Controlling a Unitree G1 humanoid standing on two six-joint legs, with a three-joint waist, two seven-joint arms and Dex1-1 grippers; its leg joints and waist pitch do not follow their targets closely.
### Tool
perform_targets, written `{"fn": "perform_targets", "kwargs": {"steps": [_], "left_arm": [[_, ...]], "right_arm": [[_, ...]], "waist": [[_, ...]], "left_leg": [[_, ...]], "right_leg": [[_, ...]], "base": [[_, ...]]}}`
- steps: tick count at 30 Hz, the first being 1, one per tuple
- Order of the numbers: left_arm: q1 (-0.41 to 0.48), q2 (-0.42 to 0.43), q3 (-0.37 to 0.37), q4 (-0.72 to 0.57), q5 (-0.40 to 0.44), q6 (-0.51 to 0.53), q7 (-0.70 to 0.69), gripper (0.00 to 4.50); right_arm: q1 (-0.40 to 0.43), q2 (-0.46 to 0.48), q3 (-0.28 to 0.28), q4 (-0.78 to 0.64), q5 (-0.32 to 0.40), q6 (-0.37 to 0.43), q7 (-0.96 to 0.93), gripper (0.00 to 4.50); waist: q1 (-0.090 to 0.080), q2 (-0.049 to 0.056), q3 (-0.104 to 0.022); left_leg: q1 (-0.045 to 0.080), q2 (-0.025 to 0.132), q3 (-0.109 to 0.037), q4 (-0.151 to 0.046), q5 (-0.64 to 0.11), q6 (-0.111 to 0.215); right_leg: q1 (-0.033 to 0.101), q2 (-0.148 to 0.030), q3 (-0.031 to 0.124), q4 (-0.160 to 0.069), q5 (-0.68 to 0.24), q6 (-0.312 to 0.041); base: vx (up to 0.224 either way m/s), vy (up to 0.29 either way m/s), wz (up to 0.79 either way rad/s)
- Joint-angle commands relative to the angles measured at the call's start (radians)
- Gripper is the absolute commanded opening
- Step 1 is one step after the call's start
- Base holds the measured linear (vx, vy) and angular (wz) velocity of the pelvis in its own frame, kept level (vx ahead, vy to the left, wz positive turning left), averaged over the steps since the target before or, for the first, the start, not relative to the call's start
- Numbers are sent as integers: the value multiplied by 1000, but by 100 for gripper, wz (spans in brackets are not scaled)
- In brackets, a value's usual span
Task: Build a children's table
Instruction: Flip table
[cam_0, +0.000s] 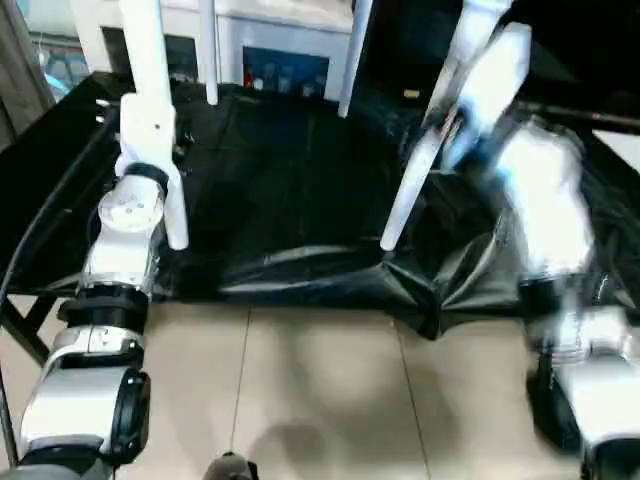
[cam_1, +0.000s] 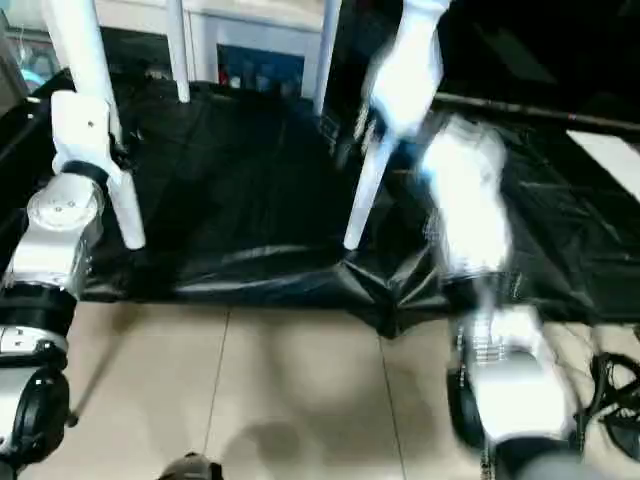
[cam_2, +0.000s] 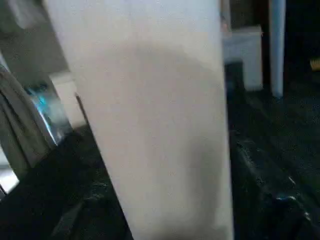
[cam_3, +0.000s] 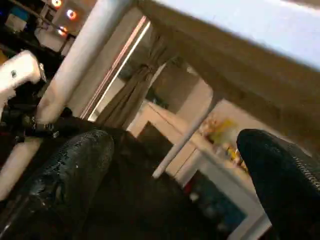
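Right gripper (cam_3: 175, 175) with its two black fingers (cam_3: 70, 175) spread wide, nothing between them; above sits the white tabletop (cam_3: 240, 30), one leg (cam_3: 85, 55) dropping from its corner (the left gripper (cam_3: 20, 75) beside it), another leg (cam_3: 187, 135) beyond

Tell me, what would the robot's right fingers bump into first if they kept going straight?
Probably nothing close. Between the open right fingers lies open space under the white tabletop; a far table leg comes nearest, though depth is unclear.

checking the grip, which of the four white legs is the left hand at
The near-left leg, nearest the camera on the left. The left hand sits against it, and it looms close in the left wrist view; the other three legs stand apart from that hand.
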Motion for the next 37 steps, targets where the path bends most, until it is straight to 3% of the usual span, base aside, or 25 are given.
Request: {"fn": "perform_targets", "kwargs": {"steps": [1,3,4,6,12,15,16,17,18,19,20,21,22,23,24,25,26,27,29,30,31,33,34,36,37], "left_arm": [[29,-10,-17,-25,-15,18,-28,304],[38,-9,-18,-29,-16,14,-33,319],[58,-7,-18,-39,-19,14,-39,333],[95,-3,-20,-51,-17,18,-43,341],[167,-5,-9,-93,-12,26,-15,383],[285,-35,9,-220,-49,73,-18,413],[321,-47,11,-260,-56,91,-18,413],[341,-54,10,-281,-60,97,-19,413],[362,-61,9,-303,-63,103,-20,413],[425,-87,13,-362,-78,108,-10,413],[462,-104,18,-392,-88,101,0,413],[486,-115,21,-411,-96,97,7,413],[563,-155,22,-499,-137,98,6,413],[597,-172,18,-540,-150,93,7,413],[626,-182,11,-574,-154,87,8,413],[692,-196,-11,-656,-138,63,23,413],[694,-197,-12,-659,-137,62,24,413],[721,-212,-18,-695,-151,59,25,413],[759,-233,-43,-759,-134,100,44,413],[772,-247,-49,-793,-95,135,82,413],[777,-255,-49,-808,-77,143,101,413],[786,-262,-47,-833,-60,134,114,413],[794,-266,-44,-853,-65,125,110,413],[808,-267,-40,-890,-62,116,116,413],[820,-265,-39,-908,-57,110,124,413]], "right_arm": [[88,10,4,-53,19,67,-31,450],[119,16,4,-76,27,94,-39,450],[167,17,12,-94,33,118,-35,450],[244,5,37,-106,37,154,-4,450],[358,-30,69,-127,28,223,32,450],[428,-22,52,-159,29,293,-21,450],[445,-21,52,-163,33,307,-30,450],[454,-19,53,-165,35,316,-34,450],[464,-18,54,-167,37,324,-38,450],[495,-12,57,-168,36,330,-55,450],[514,-4,55,-168,35,328,-71,450],[526,2,53,-170,34,328,-81,450],[550,26,33,-175,21,340,-143,450],[558,37,19,-174,6,342,-188,450],[564,50,4,-176,0,348,-225,450],[581,82,-39,-199,11,362,-297,450],[581,83,-41,-200,11,363,-299,450],[585,100,-67,-212,17,399,-348,450],[602,124,-106,-255,29,458,-420,450],[619,134,-121,-287,23,453,-453,450],[627,138,-125,-300,17,446,-467,450],[638,136,-125,-318,12,433,-475,450],[648,134,-124,-333,6,415,-478,450],[668,132,-122,-374,5,400,-478,450],[680,134,-121,-397,-1,405,-482,450]], "waist": [[-13,31,-77],[-9,33,-76],[-9,43,-74],[-8,45,-71],[-12,40,-64],[-20,52,-51],[-19,64,-47],[-14,77,-49],[9,79,-51],[46,31,-49],[35,-19,-53],[31,4,-23],[27,4,-40],[33,9,-38],[41,38,-56],[22,63,-68],[14,65,-64],[9,63,-56],[6,56,-41],[6,55,-33],[4,52,-34],[-2,50,-35],[-8,46,-42],[-9,42,-51],[-13,39,-47]], "left_leg": [[69,38,-46,-108,-650,-148],[73,38,-44,-109,-656,-147],[74,37,-47,-108,-679,-151],[77,38,-47,-109,-708,-152],[77,37,-53,-106,-743,-143],[75,44,-61,-126,-801,-153],[75,50,-57,-148,-871,-163],[33,65,-41,-205,-948,-174],[2,73,-23,-233,-963,-174],[23,48,45,-222,-809,-151],[105,23,13,-65,-671,-142],[192,-11,-23,139,-481,-103],[54,-54,-104,113,-151,-33],[37,-12,-106,30,-184,-67],[58,11,-106,-21,-209,-90],[93,52,-103,-84,-440,-113],[78,55,-101,-97,-451,-110],[69,52,-92,-107,-492,-103],[73,44,-87,-115,-629,-112],[95,34,-83,-107,-714,-123],[106,27,-83,-102,-717,-124],[97,22,-82,-107,-650,-110],[81,24,-81,-115,-578,-100],[71,26,-75,-118,-465,-83],[64,26,-71,-121,-429,-74]], "right_leg": [[-5,-45,15,-84,-362,-134],[-9,-45,16,-89,-360,-135],[-9,-47,15,-90,-374,-135],[-12,-47,15,-96,-394,-130],[-8,-55,6,-113,-507,-108],[7,-47,-15,-118,-521,-106],[15,-30,-37,-111,-513,-105],[61,0,-58,-22,-388,-125],[87,8,-56,51,-303,-134],[44,0,9,76,-434,-86],[-51,-68,38,-75,-733,-47],[-162,-173,58,-223,-1061,-60],[4,-163,103,-176,-1077,-77],[41,-147,50,-131,-888,-95],[45,-103,37,-101,-687,-127],[18,-24,18,-46,-214,-181],[31,-25,15,-42,-125,-196],[38,-25,13,-52,-129,-195],[36,-36,13,-78,-328,-154],[17,-44,8,-111,-520,-105],[15,-48,4,-128,-603,-67],[33,-57,-2,-146,-657,-30],[51,-62,-1,-144,-627,-21],[54,-64,8,-139,-533,-35],[51,-57,11,-133,-484,-43]], "base": [[0,0,0],[0,0,0],[0,0,0],[0,0,0],[0,0,0],[0,0,0],[0,0,0],[0,0,0],[-79,-14,5],[-79,-14,5],[-23,-93,16],[26,-94,3],[26,-94,3],[59,1,-16],[0,0,0],[0,0,0],[-42,-14,27],[0,0,0],[0,0,0],[0,0,0],[0,0,0],[0,0,0],[0,0,0],[0,0,0],[0,0,0]]}}
